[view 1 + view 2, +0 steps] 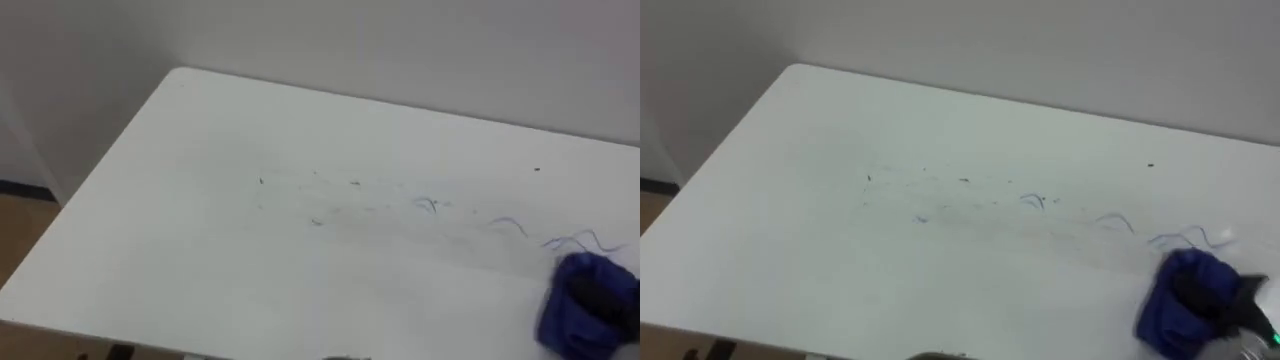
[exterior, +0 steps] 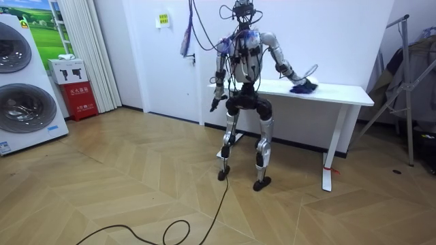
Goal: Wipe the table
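The left hand [image 2: 214, 103] hangs at the robot's side, below the left end of the white table [image 1: 180, 230] it stands at; that hand is open. Thin blue pen scribbles [image 1: 428, 205] run across the table's middle towards its right part. At the table's right, near the front edge and just past the last scribbles, the right hand holds the bunched blue cloth [image 1: 565, 315] and sweeps it quickly over the table, dark fingers curled into its folds.
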Controlling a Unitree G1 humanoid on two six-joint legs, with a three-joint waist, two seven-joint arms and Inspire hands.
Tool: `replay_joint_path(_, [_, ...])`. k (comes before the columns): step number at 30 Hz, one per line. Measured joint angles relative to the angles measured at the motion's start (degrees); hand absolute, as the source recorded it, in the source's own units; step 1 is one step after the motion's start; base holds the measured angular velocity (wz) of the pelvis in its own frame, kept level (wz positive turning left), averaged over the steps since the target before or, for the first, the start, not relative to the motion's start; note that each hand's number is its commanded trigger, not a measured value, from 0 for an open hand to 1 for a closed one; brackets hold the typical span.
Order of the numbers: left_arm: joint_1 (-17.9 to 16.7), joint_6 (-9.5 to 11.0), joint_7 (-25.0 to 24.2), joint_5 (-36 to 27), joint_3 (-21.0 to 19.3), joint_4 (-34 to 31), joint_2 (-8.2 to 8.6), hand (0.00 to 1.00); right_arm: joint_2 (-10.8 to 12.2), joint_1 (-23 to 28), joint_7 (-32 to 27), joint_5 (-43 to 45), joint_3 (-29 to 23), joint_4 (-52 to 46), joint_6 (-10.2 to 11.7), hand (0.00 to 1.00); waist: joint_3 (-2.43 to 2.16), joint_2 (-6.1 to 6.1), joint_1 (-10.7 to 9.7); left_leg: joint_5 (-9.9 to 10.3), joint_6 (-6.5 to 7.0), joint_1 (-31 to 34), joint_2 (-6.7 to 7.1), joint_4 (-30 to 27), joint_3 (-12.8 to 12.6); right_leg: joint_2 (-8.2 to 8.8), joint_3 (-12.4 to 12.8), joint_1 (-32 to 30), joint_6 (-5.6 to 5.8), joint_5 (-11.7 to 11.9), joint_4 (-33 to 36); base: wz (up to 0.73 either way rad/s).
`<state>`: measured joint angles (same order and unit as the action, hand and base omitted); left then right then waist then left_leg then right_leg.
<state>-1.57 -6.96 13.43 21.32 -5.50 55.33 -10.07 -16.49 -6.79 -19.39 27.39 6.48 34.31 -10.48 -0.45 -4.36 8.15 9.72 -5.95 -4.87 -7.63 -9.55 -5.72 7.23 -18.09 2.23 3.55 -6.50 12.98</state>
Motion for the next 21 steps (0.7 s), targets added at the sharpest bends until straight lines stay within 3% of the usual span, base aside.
replay_joint_path(1, [1.69, -0.07, -0.32, -0.59, 1.48, 0.75, 1.03, 0.00, 2.66, -5.15, 2.87, 3.11, 7.07, -4.21, -0.88, 1.00, 0.83, 0.75, 0.64, 0.11, -0.40, 0.40, -0.13, 0.03, 0.82, -0.62, 0.85, -0.96, -0.33, 0.20, 0.32, -0.47])
replay_joint_path(2, [2.46, -0.17, -0.50, -0.63, 1.84, 0.97, 1.71, 0.00, 4.49, -7.83, 3.90, 4.93, 10.06, -5.37, -0.76, 1.00, 0.96, 0.63, 1.06, 0.08, -0.47, 0.64, -0.19, 0.04, 1.17, -0.81, 0.86, -1.39, -0.50, 0.22, 0.50, -0.10])
replay_joint_path(3, [3.86, -0.44, -0.96, -0.50, 2.46, 0.75, 3.21, 0.00, 8.25, -13.09, 5.89, 8.27, 13.65, -5.90, 0.88, 1.00, 1.43, 1.00, 1.99, -0.18, -0.71, 1.58, -0.40, 0.03, 1.61, -1.07, 0.86, -2.24, -0.73, 0.15, 0.52, 0.20])
replay_joint_path(4, [4.40, -0.82, -2.01, -0.39, 2.45, -0.57, 4.54, 0.00, 10.50, -17.25, 7.46, 11.21, 14.81, -5.87, 2.29, 1.00, 1.31, 0.82, 4.39, -0.53, -0.85, 2.84, -0.39, 0.05, 2.66, -1.18, 0.75, -2.88, -0.80, 0.05, 0.41, 0.34])
replay_joint_path(6, [3.56, -2.00, -3.10, -0.78, 2.60, -2.11, 4.87, 0.00, 11.53, -20.43, 8.53, 12.33, 14.85, -5.28, 3.06, 1.00, 1.18, 0.59, 6.66, -1.55, -0.45, 3.35, -0.05, 0.28, 4.75, -1.11, -0.19, -2.53, -0.71, -0.03, -0.54, 0.62])
replay_joint_path(7, [1.89, -3.08, -3.20, -1.17, 2.26, -2.69, 4.40, 0.00, 11.34, -20.51, 8.68, 12.40, 14.33, -5.10, 3.08, 1.00, 1.07, 0.38, 6.52, -1.63, -0.33, 3.54, 0.51, 0.29, 6.43, -0.65, -2.13, -1.48, -0.26, -0.31, -1.22, 0.74])
replay_joint_path(11, [-4.20, -4.03, -3.08, -0.99, 0.25, -5.97, 2.14, 0.00, 8.68, -11.87, 7.05, 13.09, 8.27, -0.04, 4.68, 1.00, 1.15, -0.28, 5.23, -1.89, 0.11, 2.65, 1.79, 0.07, 7.02, 0.76, -4.55, 1.87, 0.66, -0.89, -1.58, 0.61])
replay_joint_path(12, [-5.63, -3.62, -3.06, -0.90, -0.95, -5.97, 0.83, 0.00, 6.63, -6.05, 5.80, 11.80, 5.23, 2.59, 6.85, 1.00, 1.10, -0.55, 3.60, -1.99, 0.28, 2.66, 2.43, 0.11, 7.55, 1.11, -5.03, 3.23, 0.73, -0.92, -2.52, 0.59])
replay_joint_path(13, [-8.07, -3.12, -2.66, 0.07, -2.30, -5.88, -0.65, 0.00, 4.49, 0.96, 1.75, 9.33, 1.75, -0.04, 11.22, 1.00, 0.91, -0.99, 1.72, -1.97, 0.40, 2.14, 3.12, 0.19, 7.39, 1.69, -4.91, 4.47, 1.36, -1.13, -3.33, 0.43])
replay_joint_path(15, [-11.74, -2.97, -2.30, 2.09, -5.67, -5.82, -2.32, 0.00, 1.45, 7.34, -1.54, 7.38, -3.85, 0.69, 14.80, 1.00, 1.02, -0.47, -0.52, -1.80, 0.69, 0.43, 3.38, 0.20, 6.97, 1.89, -4.87, 6.18, 1.62, -1.15, -3.79, -0.03])
replay_joint_path(16, [-12.58, -2.65, -2.21, 2.07, -7.35, -4.82, -3.38, 0.00, 0.06, 9.89, -3.00, 5.72, -7.91, 3.18, 16.11, 1.00, 0.59, -0.73, -1.71, -1.74, 0.77, -0.13, 3.38, 0.21, 6.13, 1.91, -5.20, 7.00, 1.64, -1.16, -4.09, -0.06])
replay_joint_path(18, [-12.72, -1.97, -1.93, 1.98, -9.10, -4.08, -4.43, 0.00, -1.80, 11.19, -3.82, 3.26, -12.54, 8.12, 16.89, 1.00, -0.17, -1.12, -2.41, -1.74, 0.77, -0.58, 3.22, 0.20, 4.92, 1.88, -5.46, 7.23, 1.81, -1.27, -4.14, -0.06])
replay_joint_path(21, [-13.10, 0.63, -1.69, 2.11, -9.04, -4.02, -3.88, 0.00, -4.41, 11.68, -3.81, 1.09, -16.47, 13.09, 16.88, 1.00, -0.35, -0.78, -3.37, -1.47, 1.13, -1.46, 3.20, 0.21, 4.38, 1.89, -5.55, 7.91, 2.00, -1.39, -4.23, -0.09])
